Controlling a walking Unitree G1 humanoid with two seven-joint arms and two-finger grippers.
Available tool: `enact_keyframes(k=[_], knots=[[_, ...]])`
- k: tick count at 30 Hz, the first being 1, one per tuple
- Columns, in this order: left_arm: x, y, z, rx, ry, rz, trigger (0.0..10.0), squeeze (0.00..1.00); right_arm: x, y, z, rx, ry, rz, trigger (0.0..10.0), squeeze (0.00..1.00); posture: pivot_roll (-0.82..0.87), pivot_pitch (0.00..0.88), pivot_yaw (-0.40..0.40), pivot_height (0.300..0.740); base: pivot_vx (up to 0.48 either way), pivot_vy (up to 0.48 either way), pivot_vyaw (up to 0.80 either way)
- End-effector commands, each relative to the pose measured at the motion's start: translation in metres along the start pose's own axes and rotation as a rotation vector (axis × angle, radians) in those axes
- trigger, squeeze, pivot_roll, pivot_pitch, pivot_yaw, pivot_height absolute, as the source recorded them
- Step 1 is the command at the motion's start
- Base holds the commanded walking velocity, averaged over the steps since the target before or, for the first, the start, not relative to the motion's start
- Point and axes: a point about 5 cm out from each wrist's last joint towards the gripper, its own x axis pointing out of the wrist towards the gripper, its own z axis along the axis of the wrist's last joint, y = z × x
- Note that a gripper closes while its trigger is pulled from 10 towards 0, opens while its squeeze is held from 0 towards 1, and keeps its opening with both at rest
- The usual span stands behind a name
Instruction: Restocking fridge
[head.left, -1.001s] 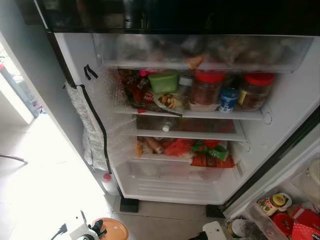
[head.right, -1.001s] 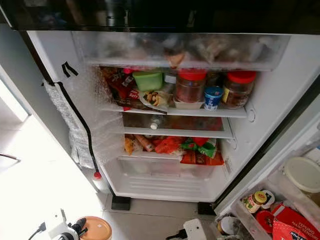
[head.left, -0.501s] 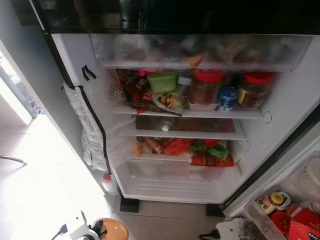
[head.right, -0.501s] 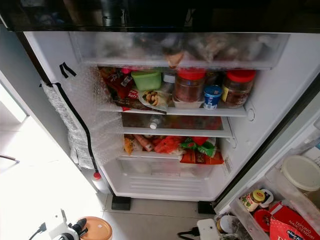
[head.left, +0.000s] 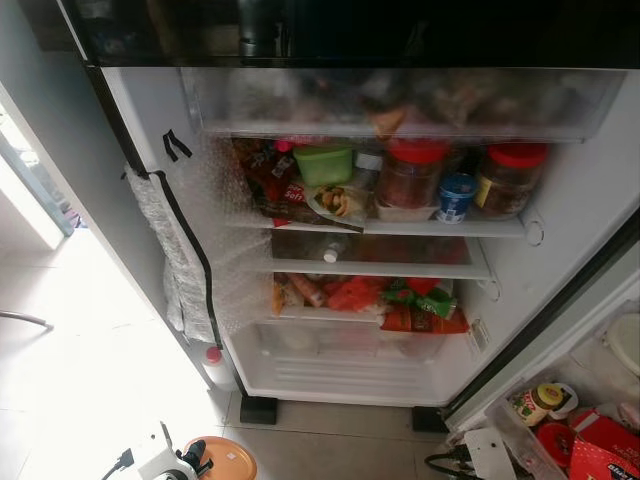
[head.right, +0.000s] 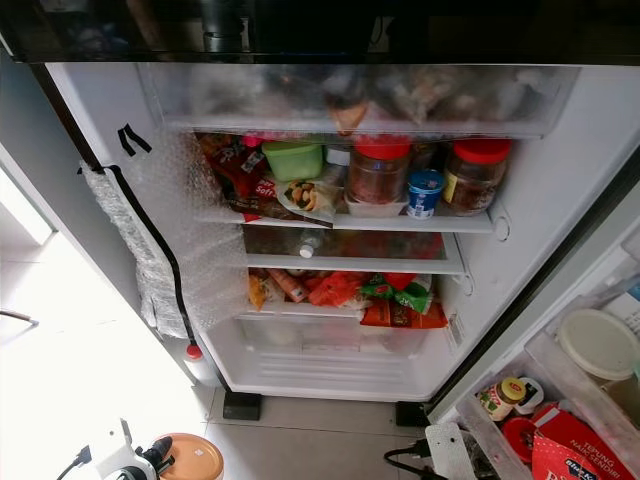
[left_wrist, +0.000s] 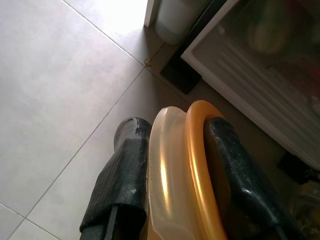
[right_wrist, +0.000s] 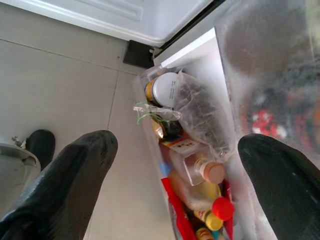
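The open white fridge (head.left: 560, 215) was packed already. Left gripper (left_wrist: 175, 165) had its fingers clamped on a round translucent tub with an orange lid (left_wrist: 182, 170), low before the fridge. Right gripper (right_wrist: 175, 165) hung spread wide beside its door shelf (right_wrist: 200, 95).

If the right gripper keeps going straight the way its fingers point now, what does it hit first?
Probably the fridge door's bottom bin: the open right gripper points at the packed bottles there. Depth is unclear.

Pale tiled floor (head.left: 90, 390) (sunlit at left)
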Motion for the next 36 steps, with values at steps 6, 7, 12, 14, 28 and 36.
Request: enact_keyframes(k=[6,7,12,14,28,36], knots=[[-0.003,0.008,-0.009,-0.002,0.041,0.020,10.0,0.00,0.000,0.001,0.000,-0.033,0.004,-0.019,10.0,0.00,0.00,0.081,-0.001,0.740,0.000,0.000,0.00],[-0.003,0.008,-0.009,0.000,0.041,0.020,10.0,0.00,0.000,0.002,0.000,-0.044,0.005,-0.018,10.0,0.00,0.00,0.081,-0.001,0.740,0.000,0.000,0.00],[-0.003,0.008,-0.009,0.000,0.040,0.018,10.0,0.00,-0.001,0.004,-0.001,-0.040,0.004,-0.015,10.0,0.00,0.00,0.085,-0.001,0.740,0.000,0.000,0.00],[-0.003,0.008,-0.009,0.003,0.042,0.017,10.0,0.00,-0.001,0.005,0.000,-0.027,-0.001,-0.013,10.0,0.00,0.00,0.085,0.000,0.740,0.000,0.000,0.00],[-0.002,0.007,-0.009,0.006,0.043,0.015,10.0,0.00,-0.001,0.009,0.003,-0.036,-0.010,-0.004,10.0,0.00,0.00,0.083,0.000,0.740,0.000,-0.234,0.00],[-0.003,0.007,-0.010,0.003,0.042,0.015,10.0,0.00,-0.001,0.010,0.004,-0.035,-0.014,0.002,10.0,0.00,0.00,0.083,-0.001,0.740,0.000,-0.314,0.00]])
